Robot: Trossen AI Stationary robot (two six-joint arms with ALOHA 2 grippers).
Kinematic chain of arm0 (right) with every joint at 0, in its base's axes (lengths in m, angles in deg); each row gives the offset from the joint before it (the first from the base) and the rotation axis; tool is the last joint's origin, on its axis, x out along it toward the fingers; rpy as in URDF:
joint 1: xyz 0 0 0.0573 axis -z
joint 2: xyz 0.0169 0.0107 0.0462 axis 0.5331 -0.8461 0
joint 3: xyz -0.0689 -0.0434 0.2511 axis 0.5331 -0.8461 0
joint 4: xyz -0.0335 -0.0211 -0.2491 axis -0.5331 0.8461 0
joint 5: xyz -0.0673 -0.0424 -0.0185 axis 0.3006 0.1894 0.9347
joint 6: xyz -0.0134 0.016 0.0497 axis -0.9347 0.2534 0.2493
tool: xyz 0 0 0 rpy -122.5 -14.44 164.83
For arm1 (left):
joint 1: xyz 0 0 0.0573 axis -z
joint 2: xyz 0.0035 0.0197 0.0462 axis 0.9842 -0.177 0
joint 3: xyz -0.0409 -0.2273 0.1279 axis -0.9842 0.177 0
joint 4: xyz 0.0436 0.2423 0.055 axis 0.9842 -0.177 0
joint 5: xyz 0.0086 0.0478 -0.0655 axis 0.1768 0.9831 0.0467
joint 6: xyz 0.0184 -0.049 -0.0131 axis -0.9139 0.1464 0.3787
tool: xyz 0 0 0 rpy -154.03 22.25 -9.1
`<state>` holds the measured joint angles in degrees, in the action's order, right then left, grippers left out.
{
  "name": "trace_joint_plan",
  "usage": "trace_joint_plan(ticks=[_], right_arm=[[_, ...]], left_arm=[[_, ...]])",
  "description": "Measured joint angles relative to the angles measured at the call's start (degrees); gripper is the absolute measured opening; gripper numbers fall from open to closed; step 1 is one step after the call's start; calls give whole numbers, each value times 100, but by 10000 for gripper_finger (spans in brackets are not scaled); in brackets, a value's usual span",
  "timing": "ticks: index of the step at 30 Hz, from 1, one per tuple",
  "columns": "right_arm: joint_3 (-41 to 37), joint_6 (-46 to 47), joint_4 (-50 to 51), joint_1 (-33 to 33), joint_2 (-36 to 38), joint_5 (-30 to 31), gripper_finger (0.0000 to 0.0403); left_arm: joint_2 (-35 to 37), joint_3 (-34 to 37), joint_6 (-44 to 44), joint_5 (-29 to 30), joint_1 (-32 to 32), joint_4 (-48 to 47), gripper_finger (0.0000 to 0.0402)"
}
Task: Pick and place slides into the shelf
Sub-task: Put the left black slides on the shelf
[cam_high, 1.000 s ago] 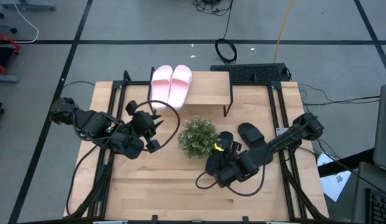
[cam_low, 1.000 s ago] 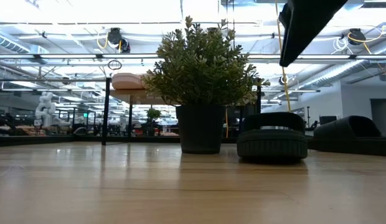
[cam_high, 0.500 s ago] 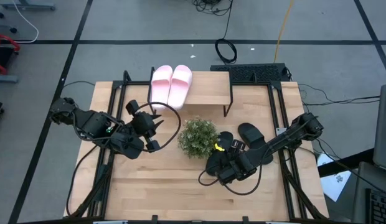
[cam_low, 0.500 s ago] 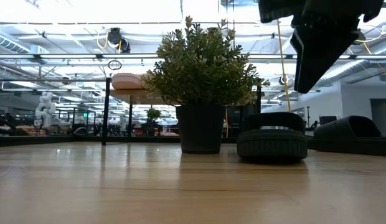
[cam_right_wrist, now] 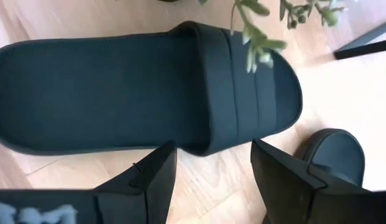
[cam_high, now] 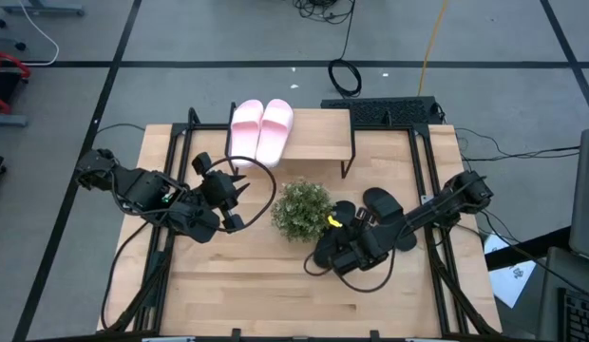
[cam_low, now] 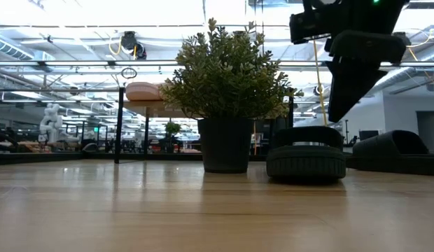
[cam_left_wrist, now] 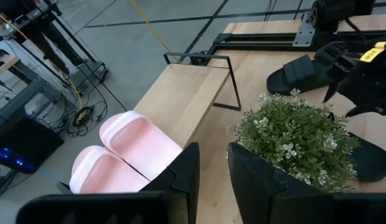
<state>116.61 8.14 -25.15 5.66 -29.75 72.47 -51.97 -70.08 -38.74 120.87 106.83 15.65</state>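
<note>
Two pale pink slides [cam_high: 261, 128] lie side by side on the left part of the shelf's [cam_high: 318, 133] plank top. Two black slides rest soles down on the table: one [cam_right_wrist: 149, 93] next to the plant, the other [cam_high: 385, 204] to its right. My right gripper [cam_right_wrist: 211, 180] hangs open above the strap end of the black slide by the plant, fingers pointing down and clear of it; the low view shows it [cam_low: 343, 98] over that slide [cam_low: 306, 154]. My left gripper [cam_high: 239, 201] waits open left of the plant.
A small green leafy plant [cam_high: 302, 209] in a dark pot stands mid-table, right beside the nearer black slide and between the two arms. The right part of the shelf top [cam_left_wrist: 180, 99] is bare. Bare tabletop [cam_high: 256, 294] stretches along the near side.
My right gripper has moved toward the far edge and down over the black slide beside the plant, coming farther into the low view from above. The slides and the left arm have stayed put.
</note>
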Motion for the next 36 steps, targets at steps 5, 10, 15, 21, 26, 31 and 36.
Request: trace_joint_plan(ticks=[5,10,15,21,26,31,36], right_arm=[[-2,-152,-60,95,0,24,196],[-2,-210,-143,110,0,24,196],[-68,-260,-322,110,0,24,196],[-430,-296,-888,110,0,5,196],[-537,-105,-836,110,0,297,196],[-782,18,-875,114,0,313,196],[-1009,248,-924,110,4,332,196]], left_arm=[[0,0,2,0,0,-2,85],[0,0,4,0,0,-2,85],[0,0,15,0,0,-2,85],[0,0,15,0,0,0,85],[0,0,15,0,0,-1,85],[0,0,15,0,0,0,85],[0,0,15,0,2,0,85]])
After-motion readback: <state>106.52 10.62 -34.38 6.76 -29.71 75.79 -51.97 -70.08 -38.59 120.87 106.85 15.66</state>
